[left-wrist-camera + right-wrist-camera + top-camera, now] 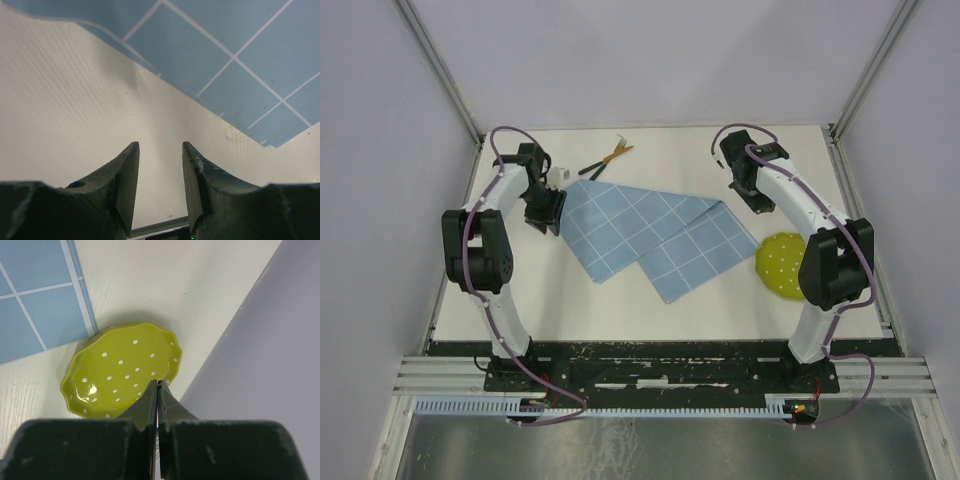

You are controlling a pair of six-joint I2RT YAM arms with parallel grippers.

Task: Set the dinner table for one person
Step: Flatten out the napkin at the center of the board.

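Left gripper (160, 150): fingers apart, nothing between. Dinner table (75, 100) directly beneath it, blue cloth (225, 40) just ahead. Right gripper (157, 386): fingers together, empty, green plate (120, 370) just ahead. Table likely rigid, matte, fixed: surface to set on, no grasp. Cloth probably soft, light: pinch edge.

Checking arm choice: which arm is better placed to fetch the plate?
Right, likely: the right gripper hovers by the plate; the left gripper sits across the cloth, at its left corner.

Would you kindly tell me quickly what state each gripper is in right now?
Left gripper: open, holding nothing.
Right gripper: closed, holding nothing.
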